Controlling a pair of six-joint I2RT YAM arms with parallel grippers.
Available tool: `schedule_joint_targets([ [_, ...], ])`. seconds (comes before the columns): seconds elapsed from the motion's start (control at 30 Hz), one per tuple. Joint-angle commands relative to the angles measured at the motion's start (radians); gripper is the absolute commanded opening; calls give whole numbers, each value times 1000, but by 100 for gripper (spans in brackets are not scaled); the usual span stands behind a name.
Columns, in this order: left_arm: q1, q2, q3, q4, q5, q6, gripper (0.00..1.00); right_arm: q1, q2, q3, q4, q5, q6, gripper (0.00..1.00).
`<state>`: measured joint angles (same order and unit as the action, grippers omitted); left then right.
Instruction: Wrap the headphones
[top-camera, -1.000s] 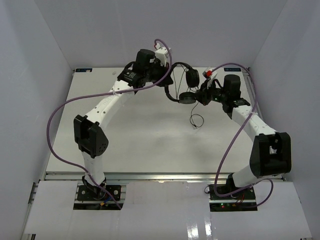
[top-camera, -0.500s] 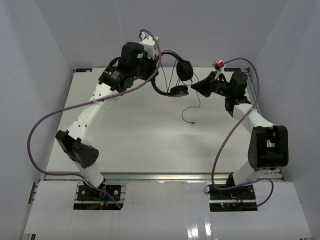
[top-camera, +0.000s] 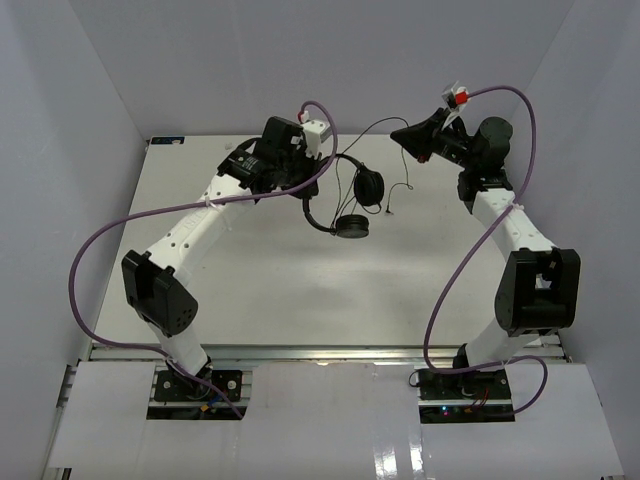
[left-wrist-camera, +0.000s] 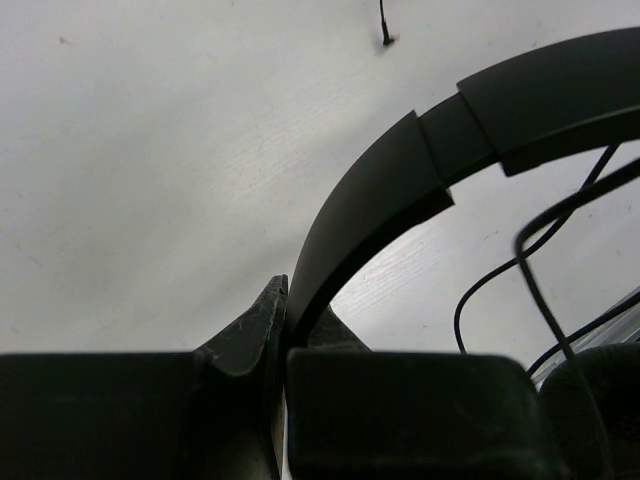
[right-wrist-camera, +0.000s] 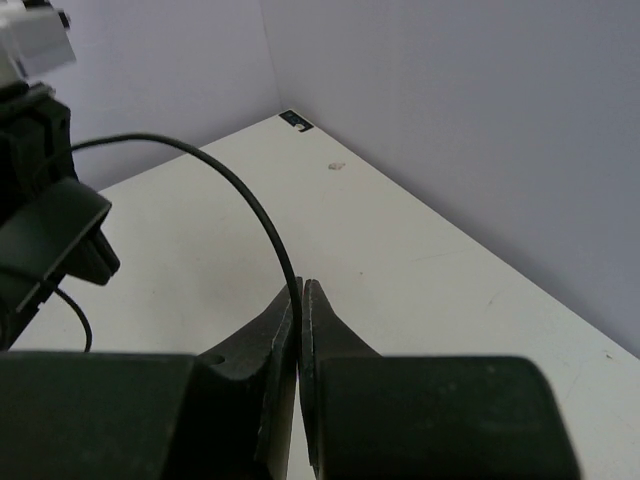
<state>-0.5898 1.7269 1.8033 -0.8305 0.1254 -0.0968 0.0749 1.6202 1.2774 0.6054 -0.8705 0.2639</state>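
Headphones (top-camera: 368, 187) sit over the far middle of the surface (top-camera: 300, 290), headband (left-wrist-camera: 400, 170) clamped between the fingers of the left hand (left-wrist-camera: 284, 310), with the two earcups (top-camera: 351, 227) hanging below it; cannot tell if the lower one touches the surface. Right hand (right-wrist-camera: 301, 295) is raised at the far right, pinched tight on the thin cord (right-wrist-camera: 255, 205), which arcs from there back toward the headphones. Loose cord end (top-camera: 388, 210) dangles just right of the earcups.

headphones (top-camera: 368, 187) between left pincer (top-camera: 303, 190) and right pincer (top-camera: 397, 133)
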Motion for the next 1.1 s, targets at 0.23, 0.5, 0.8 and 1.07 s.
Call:
schedule_joint_targets([
  [0.23,-14,-104,-106,29,81,11,0,-121,36,81,-5,100,7,8],
  [0.5,-15,-119,-8,28,118,-15,0,-87,-12,82,-167,155,-173,8],
  [0.8,-15,-190,79,13,62,-56,0,-76,-17,156,-323,202,-307,8],
  [1.07,-13,-195,263,27,18,-132,0,72,4,165,-498,266,-452,8],
])
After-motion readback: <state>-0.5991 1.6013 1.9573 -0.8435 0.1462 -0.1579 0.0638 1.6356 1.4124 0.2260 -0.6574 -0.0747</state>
